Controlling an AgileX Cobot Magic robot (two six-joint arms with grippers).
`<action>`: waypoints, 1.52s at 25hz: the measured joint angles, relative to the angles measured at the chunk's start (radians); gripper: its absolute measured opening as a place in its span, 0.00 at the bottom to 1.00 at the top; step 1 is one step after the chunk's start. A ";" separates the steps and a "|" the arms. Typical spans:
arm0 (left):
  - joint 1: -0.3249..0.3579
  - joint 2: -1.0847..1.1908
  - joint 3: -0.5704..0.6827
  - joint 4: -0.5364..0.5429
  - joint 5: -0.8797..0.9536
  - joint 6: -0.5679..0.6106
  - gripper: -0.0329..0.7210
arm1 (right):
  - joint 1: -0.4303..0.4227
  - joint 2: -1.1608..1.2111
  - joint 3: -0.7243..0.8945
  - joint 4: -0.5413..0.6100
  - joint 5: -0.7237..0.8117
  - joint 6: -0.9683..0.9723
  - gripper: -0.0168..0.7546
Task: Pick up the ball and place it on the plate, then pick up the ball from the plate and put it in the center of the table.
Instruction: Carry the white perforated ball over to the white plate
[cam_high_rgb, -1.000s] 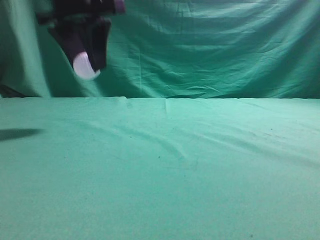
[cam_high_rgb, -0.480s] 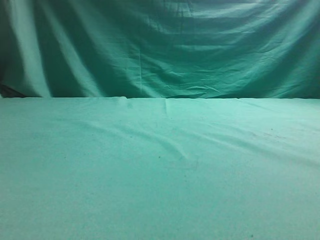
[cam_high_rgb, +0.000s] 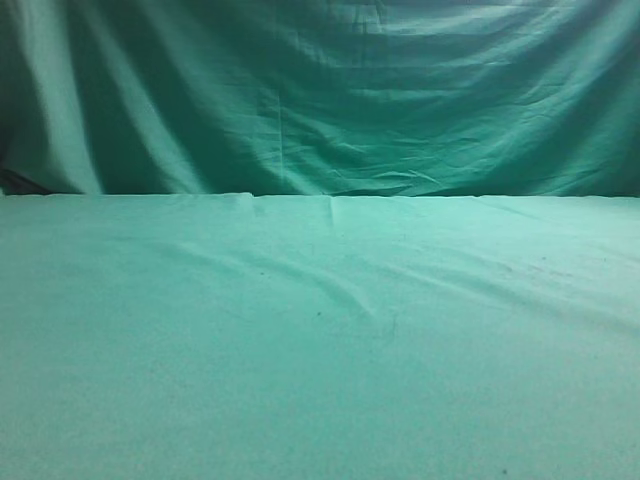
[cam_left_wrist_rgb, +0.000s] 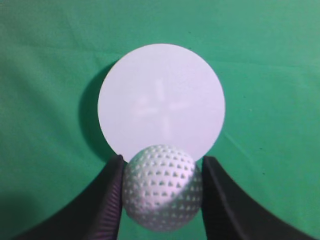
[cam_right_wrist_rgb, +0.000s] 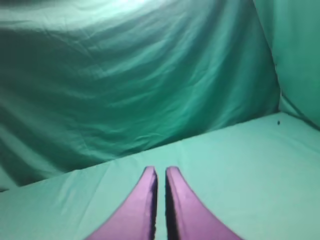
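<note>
In the left wrist view my left gripper is shut on the white dimpled ball and holds it in the air above the green table. A round white plate lies on the cloth below, just beyond the ball. In the right wrist view my right gripper is shut and empty, low over the table. The exterior view shows only the bare table; neither gripper, the ball nor the plate appears there.
A draped green curtain hangs behind the table in the exterior view and in the right wrist view. The cloth has shallow wrinkles near the middle.
One second ago my left gripper with the ball was at the upper left of the exterior view. It has left that view, and its shadow on the cloth is gone.
</note>
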 joint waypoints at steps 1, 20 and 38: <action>0.002 0.000 0.010 0.000 -0.013 0.000 0.43 | 0.000 0.011 -0.037 0.000 0.030 -0.008 0.08; 0.002 0.168 0.017 0.112 -0.162 -0.047 0.43 | 0.000 0.612 -0.499 -0.031 0.796 -0.349 0.08; 0.002 0.226 -0.070 -0.048 -0.142 0.036 0.88 | 0.051 0.687 -0.513 -0.035 0.730 -0.416 0.08</action>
